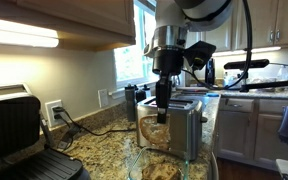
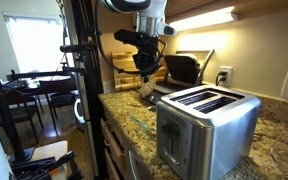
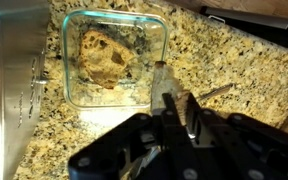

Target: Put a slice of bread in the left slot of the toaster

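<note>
My gripper (image 1: 162, 108) (image 2: 144, 82) hangs above the counter beside the toaster, shut on a slice of bread (image 1: 152, 132) (image 2: 144, 92) that dangles on edge below the fingers. In the wrist view the gripper (image 3: 170, 100) pinches that slice, seen edge-on as a thin tan strip (image 3: 160, 76). The brushed steel toaster (image 1: 187, 125) (image 2: 209, 125) stands upright with two slots on top; in the wrist view its side (image 3: 4, 85) fills the left edge. The held slice is beside the toaster, not over a slot.
A clear glass dish (image 3: 154, 45) (image 1: 149, 165) on the speckled granite counter (image 3: 224, 60) holds another tan slice (image 3: 104, 55). A black hinged grill press (image 1: 14, 130) (image 2: 184, 68) sits farther along the counter. A wall outlet (image 1: 54, 110) with a cord is behind.
</note>
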### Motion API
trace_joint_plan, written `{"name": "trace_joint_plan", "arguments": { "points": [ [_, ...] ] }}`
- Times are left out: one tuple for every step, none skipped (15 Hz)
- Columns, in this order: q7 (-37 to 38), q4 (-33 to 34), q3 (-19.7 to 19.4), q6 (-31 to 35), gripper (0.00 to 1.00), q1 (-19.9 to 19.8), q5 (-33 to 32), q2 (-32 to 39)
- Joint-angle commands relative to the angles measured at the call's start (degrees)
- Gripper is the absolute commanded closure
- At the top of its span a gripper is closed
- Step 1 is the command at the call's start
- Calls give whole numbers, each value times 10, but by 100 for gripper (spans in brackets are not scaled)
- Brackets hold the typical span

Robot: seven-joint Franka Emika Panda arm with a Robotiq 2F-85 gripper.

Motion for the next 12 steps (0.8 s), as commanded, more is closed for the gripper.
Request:
{"name": "trace_joint_plan", "arguments": {
  "points": [
    [-4, -27, -17, 9, 94, 8, 7, -39],
    [-3, -27, -19, 10, 94, 7, 6, -42],
    [-2, -27, -21, 10, 94, 7, 6, -43],
    [-1, -26, -23, 11, 94, 6, 5, -44],
    [0, -25, -26, 12, 94, 5, 4, -45],
    [0, -24, -27, 13, 94, 5, 3, -45],
    [2, -24, -29, 14, 94, 4, 2, -45],
    [3, -23, -31, 15, 94, 3, 1, -45],
    [4, -23, -32, 17, 94, 2, -1, -45],
    [5, -23, -33, 19, 94, 1, -1, -45],
    [6, -22, -35, 21, 94, 1, -2, -45],
    [6, -22, -35, 22, 94, 0, -3, -45]
  ]
}}
